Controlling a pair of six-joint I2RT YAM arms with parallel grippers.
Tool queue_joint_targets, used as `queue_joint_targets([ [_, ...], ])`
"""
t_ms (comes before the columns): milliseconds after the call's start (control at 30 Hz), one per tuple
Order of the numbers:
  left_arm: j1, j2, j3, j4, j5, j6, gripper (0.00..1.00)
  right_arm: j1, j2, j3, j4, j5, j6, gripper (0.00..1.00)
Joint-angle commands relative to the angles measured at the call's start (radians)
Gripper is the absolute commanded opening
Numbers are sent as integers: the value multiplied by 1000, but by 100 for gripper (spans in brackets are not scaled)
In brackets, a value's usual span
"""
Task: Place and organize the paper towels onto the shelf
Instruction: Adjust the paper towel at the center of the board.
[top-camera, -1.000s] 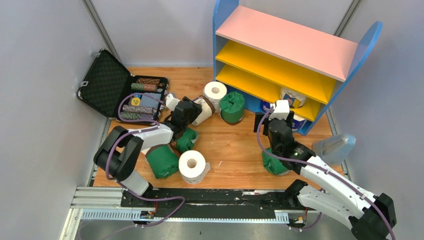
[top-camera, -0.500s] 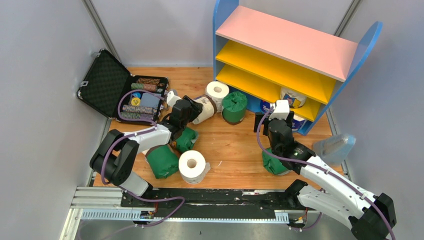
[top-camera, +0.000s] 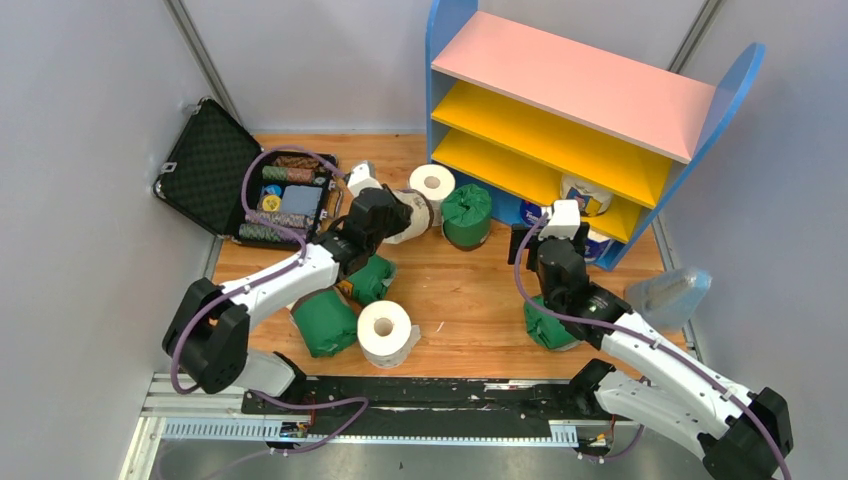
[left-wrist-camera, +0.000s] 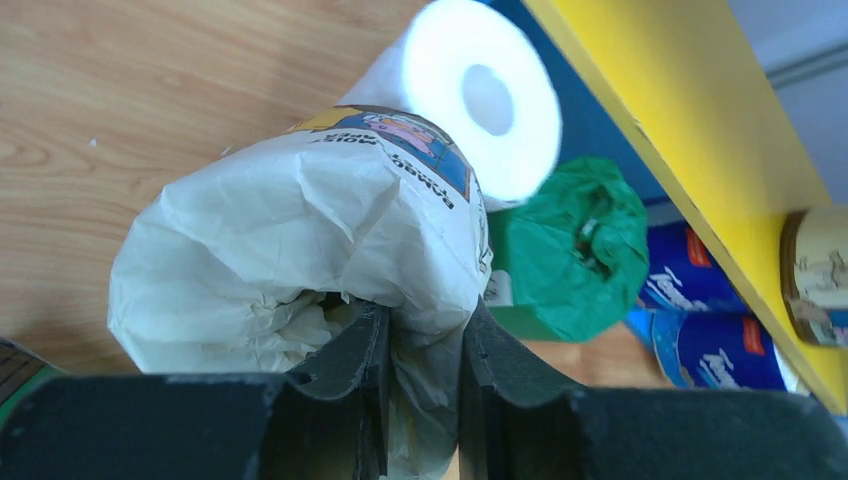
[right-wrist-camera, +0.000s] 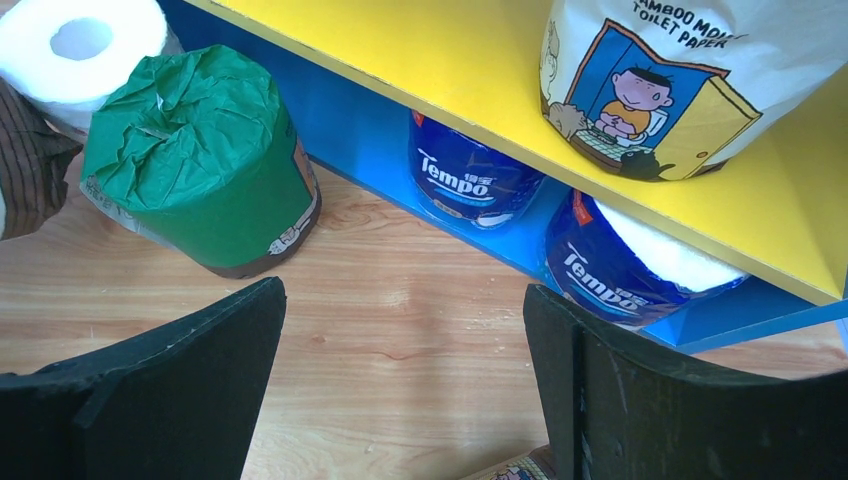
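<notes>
Left wrist shows left jaws pinching the cream-wrapped roll (left-wrist-camera: 300, 230) by its wrapper. Right jaws gape wide before the shelf (right-wrist-camera: 450, 70).

The tiered wooden shelf (top-camera: 580, 90) has blue side panels, a pink top board and yellow lower boards. The crumpled cream paper-wrapped roll (left-wrist-camera: 300, 230) carries a blue-and-yellow cartoon label. The bare white paper roll (left-wrist-camera: 485, 95) is plain. The green paper-wrapped roll (right-wrist-camera: 200, 170) has a pale, brown-edged band. The dark blue plastic-wrapped roll (right-wrist-camera: 470, 175) shows white lettering. The wooden desk (top-camera: 460, 290) is orange-brown with visible grain.

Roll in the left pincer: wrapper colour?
The roll is wrapped cream-white; best in left wrist view.
</notes>
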Motion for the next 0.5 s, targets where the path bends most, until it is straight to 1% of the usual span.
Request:
queue_joint_targets([
  [0,-57,-73,162,-194,-33,201,14,2,-33,15,25,13,10,91],
  [33,-78,-72,207,-230,-32,216,14,2,-41,13,25,13,12,91],
  [67,-89,-66,230,-305,-29,244,14,2,-48,11,26,14,14,91],
  [100,-115,-57,278,-338,-17,260,14,2,-56,9,27,17,16,91],
  [133,-130,-52,300,-405,-14,292,14,2,-66,6,30,20,18,91],
  [167,-159,-38,345,-440,-9,307,15,2,-77,1,34,27,20,91],
  [200,-186,-30,386,-510,-4,331,15,2,-89,-5,38,34,25,91],
  [267,-222,-5,444,-608,7,348,16,2,-118,-17,44,53,34,91],
  [333,-249,18,479,-681,29,350,17,2,-156,-31,52,71,41,91],
  [467,-297,64,514,-751,105,370,23,2,-241,-68,86,75,44,91],
])
